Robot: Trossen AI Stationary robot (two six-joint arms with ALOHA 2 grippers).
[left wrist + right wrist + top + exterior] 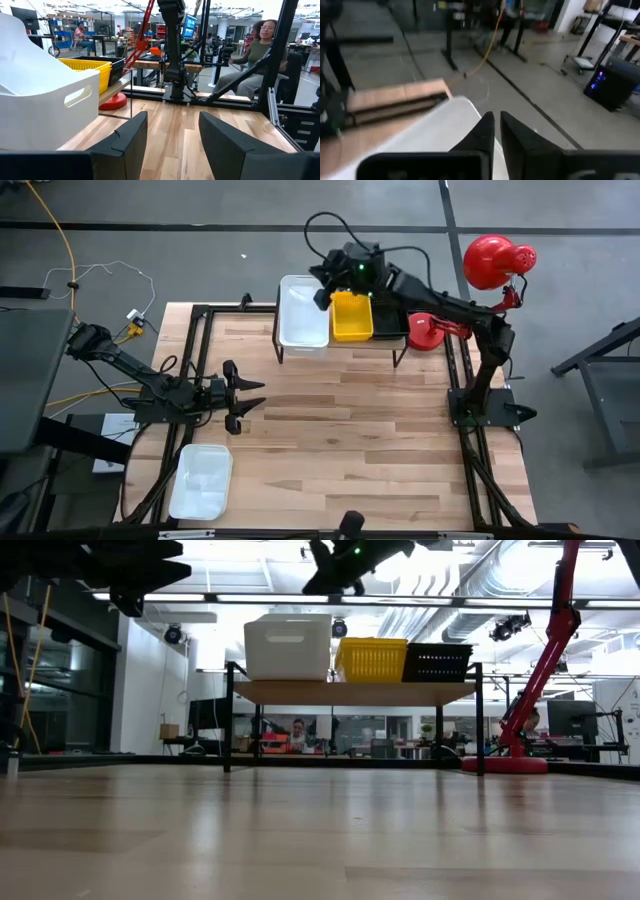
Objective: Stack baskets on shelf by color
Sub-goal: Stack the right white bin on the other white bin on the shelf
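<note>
The wooden table [340,430] carries everything, and the shelf [300,352] stands at its far edge, its light top on thin black legs. One red lamp [497,262] rises beside the shelf's right end, its round base on the table.

Four basket positions show. On the shelf sit three side by side: a white basket stack [303,310] at the left end, a yellow basket [352,317] in the middle touching it, and a black basket [389,321] at the right end, mostly covered by the arm in the high view but plain in the low view. How many white ones are nested there cannot be told. A fourth, a lone white basket [201,480], lies on the table at the near left corner, well apart from the shelf.

The right arm reaches from its base at the table's right side up and across the shelf, its right gripper [497,131] hovering above the white stack's rim, fingers nearly together with a thin gap, holding nothing.

The left arm stretches low over the table's left half, pointing right; the left gripper [248,397] hangs between the shelf and the lone basket, fingers partly open, empty.
</note>
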